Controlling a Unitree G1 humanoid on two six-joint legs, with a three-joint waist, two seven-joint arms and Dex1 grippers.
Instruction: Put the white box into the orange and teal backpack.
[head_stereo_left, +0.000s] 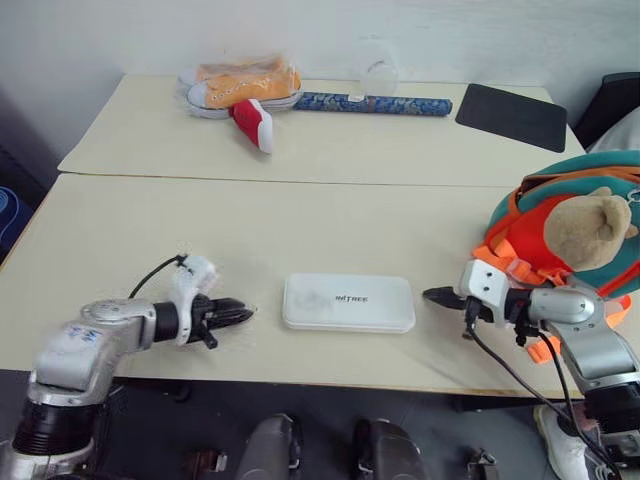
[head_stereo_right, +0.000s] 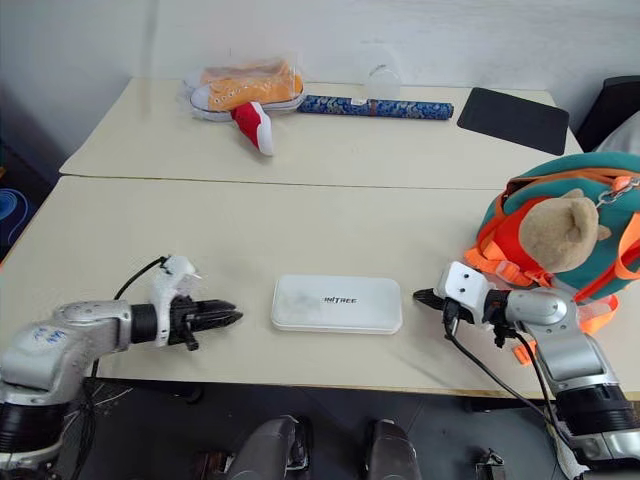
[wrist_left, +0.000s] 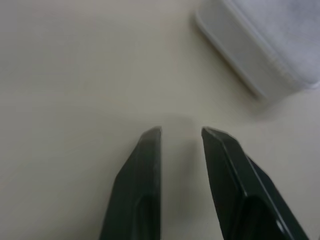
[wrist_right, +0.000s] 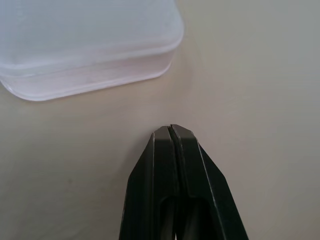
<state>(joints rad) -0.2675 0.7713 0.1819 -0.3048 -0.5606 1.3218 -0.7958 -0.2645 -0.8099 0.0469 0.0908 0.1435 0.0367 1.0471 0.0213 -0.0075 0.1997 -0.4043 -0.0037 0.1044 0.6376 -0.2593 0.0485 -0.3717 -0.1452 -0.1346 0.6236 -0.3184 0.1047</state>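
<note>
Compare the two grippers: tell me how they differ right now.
The left gripper has its fingers parted with a gap; the right gripper has its fingers pressed shut. The left sits off the white box on one end, the right off the opposite end. Both point toward the box, touch nothing and hold nothing.

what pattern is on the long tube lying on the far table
The long tube is dark blue with a small pale ornamental print, best seen in the left eye view.

Head stereo downward over table; wrist cameras close above it.
</note>
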